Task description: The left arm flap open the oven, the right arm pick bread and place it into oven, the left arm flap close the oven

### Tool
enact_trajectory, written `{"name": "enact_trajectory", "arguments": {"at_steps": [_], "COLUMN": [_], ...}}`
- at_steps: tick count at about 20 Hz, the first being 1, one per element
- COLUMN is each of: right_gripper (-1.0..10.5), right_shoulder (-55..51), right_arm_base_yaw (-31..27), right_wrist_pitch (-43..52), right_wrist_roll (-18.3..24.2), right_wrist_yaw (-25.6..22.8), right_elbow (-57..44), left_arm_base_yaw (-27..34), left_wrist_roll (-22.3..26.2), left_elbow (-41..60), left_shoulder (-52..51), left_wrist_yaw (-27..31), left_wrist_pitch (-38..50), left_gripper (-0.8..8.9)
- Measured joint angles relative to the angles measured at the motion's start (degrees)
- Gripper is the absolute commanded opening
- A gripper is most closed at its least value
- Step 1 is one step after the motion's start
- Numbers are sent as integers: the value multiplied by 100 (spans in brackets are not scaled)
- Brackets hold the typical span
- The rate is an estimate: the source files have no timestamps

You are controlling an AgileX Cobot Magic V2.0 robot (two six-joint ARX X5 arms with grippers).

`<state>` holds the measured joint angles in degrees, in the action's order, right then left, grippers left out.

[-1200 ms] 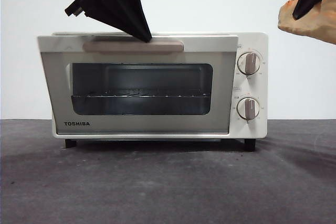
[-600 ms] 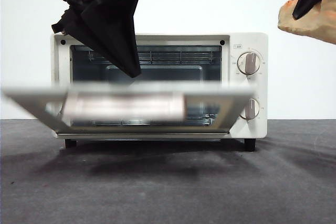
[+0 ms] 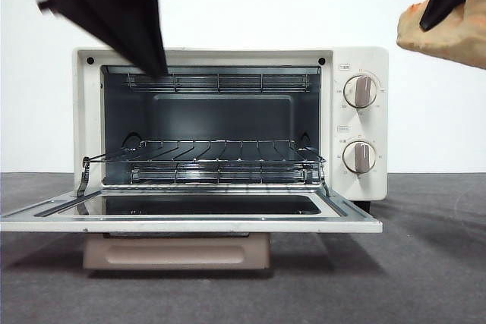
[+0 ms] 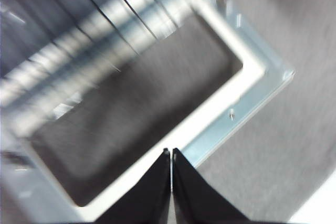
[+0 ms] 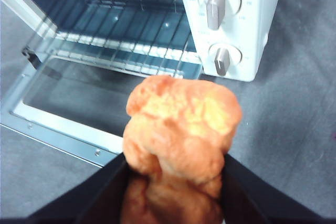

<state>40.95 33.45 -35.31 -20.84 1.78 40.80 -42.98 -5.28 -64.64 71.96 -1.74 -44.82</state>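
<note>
Toaster oven (image 3: 363, 123): cream-white casing, dark grey cavity, silver wire rack (image 3: 213, 158). Door (image 3: 190, 216), lying flat: pale frame around dark glass; handle (image 3: 176, 251) beige. Two knobs (image 3: 359, 91), beige on white dials. Bread (image 5: 181, 135): golden-orange, yellower patches on the crust. Left gripper (image 4: 171, 192) and right gripper (image 5: 173, 192): glossy black. Desk (image 3: 425, 278): dark grey, faintly mottled. Back wall (image 3: 433, 111): plain white.

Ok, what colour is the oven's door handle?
Beige handle, clearest in the front view, under the open door.
</note>
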Motion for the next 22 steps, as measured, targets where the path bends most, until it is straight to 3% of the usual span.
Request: {"name": "enact_trajectory", "arguments": {"at_steps": [10,16,22], "right_gripper": [220,221,221], "right_shoulder": [1405,2691,4225], "right_arm_base_yaw": [785,1082,1082], "right_wrist_pitch": [1502,2232,2339], "right_wrist_roll": [-317,-605,-627], "right_wrist_yaw": [278,275,-81], "right_elbow": [9,466,1773], "left_arm_base_yaw": [1246,1386,1386], "left_wrist_roll": [-22,-157,-168], "left_elbow": [1362,1843,1843], "left_shoulder": [-2798,-4068,-4350], "left_wrist_yaw": [4,0,0], "left_wrist_pitch": [-424,-1189,-1333], "left_gripper": [11,11,11]}}
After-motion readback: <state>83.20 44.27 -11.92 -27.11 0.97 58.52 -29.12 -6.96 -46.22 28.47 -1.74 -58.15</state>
